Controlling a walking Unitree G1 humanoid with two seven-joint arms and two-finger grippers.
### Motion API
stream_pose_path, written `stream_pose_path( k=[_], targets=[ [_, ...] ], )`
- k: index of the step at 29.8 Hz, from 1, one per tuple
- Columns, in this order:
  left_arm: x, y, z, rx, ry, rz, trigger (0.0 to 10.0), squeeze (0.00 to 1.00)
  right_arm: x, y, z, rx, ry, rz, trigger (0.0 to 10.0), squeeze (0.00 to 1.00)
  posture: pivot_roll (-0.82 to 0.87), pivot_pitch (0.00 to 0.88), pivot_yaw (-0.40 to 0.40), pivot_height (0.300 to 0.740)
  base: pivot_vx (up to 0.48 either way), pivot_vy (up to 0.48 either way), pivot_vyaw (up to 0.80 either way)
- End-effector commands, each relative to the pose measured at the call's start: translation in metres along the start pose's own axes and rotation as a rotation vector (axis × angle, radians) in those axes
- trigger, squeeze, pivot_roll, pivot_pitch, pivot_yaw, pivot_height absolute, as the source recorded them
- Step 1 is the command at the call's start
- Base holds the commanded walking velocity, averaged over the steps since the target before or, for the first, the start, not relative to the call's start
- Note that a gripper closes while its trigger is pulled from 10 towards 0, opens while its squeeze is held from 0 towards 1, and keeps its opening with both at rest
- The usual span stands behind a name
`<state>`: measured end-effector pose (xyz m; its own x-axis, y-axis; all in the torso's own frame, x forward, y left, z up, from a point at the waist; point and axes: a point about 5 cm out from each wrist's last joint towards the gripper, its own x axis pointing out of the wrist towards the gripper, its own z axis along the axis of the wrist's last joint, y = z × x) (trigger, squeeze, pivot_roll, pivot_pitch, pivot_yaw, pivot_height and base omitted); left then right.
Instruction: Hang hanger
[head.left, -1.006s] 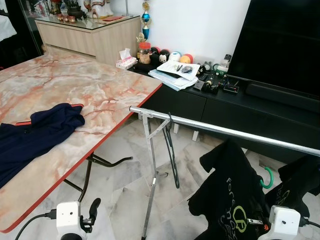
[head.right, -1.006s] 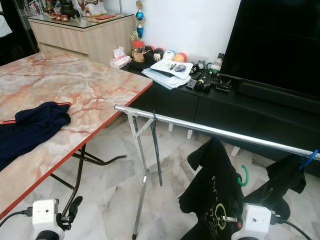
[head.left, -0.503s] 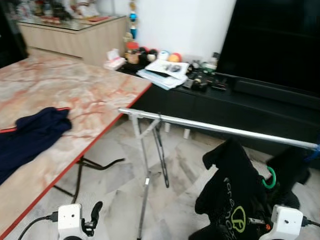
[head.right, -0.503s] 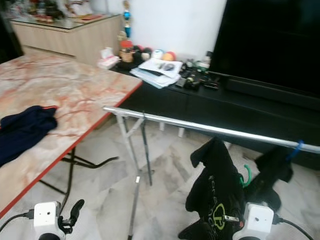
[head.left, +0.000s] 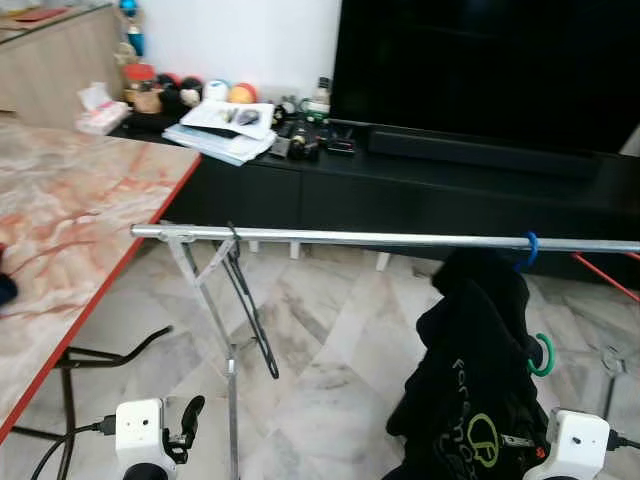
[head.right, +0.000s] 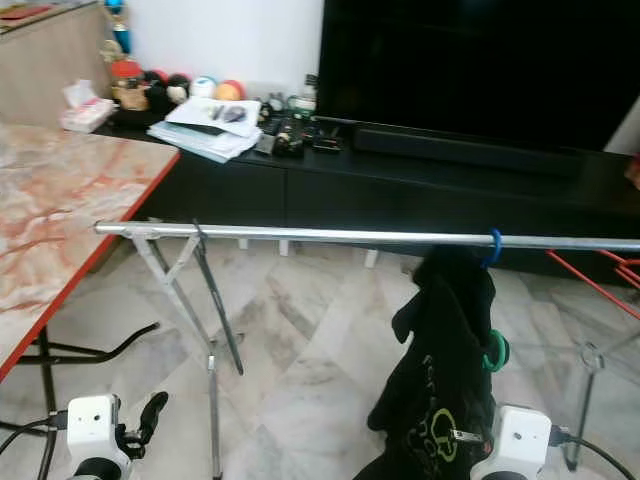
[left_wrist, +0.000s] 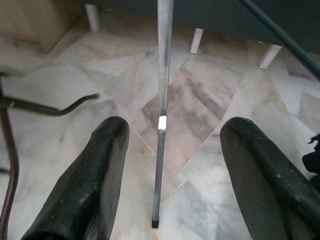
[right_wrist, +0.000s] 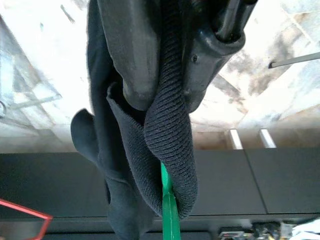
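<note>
Two fingers of the right gripper (right_wrist: 170, 65) are clenching the shirt-draped green hanger (head.left: 541, 355), positioning it below the rail (head.left: 380, 238); left gripper (left_wrist: 172, 172) fingers are idling, released.

Green hanger (head.left: 541, 355) in black shirt (head.left: 470, 385), upright below silver rail (head.left: 380, 238)

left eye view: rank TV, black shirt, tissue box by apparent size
1. TV, largest, though cropped by the frame.
2. black shirt, nearer the camera, so it looks bigger than it may be.
3. tissue box, clearly smallest, and farther away.
</note>
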<state>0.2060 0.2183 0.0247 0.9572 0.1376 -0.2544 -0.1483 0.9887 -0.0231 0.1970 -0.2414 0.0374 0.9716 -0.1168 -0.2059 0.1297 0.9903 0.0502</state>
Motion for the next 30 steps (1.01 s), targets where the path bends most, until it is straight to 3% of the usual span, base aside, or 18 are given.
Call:
stream_pose_path(
  k=[1, 30],
  targets=[
    [-0.0024, 0.0032, -0.0001, 0.003, 0.01, 0.013, 10.0, 0.0, 0.0017, 0.0021, 0.0115, -0.015, -0.047, 0.014, 10.0, 0.0, 0.02, 0.116, -0.029, 0.74, 0.0, 0.0, 0.0],
    [-0.0013, 0.003, 0.0063, 0.025, 0.014, -0.015, 10.0, 0.0, 0.0049, 0.0012, 0.0191, -0.002, -0.082, -0.017, 10.0, 0.0, 0.0, 0.132, 0.0, 0.74, 0.0, 0.0, 0.0]
  ],
)
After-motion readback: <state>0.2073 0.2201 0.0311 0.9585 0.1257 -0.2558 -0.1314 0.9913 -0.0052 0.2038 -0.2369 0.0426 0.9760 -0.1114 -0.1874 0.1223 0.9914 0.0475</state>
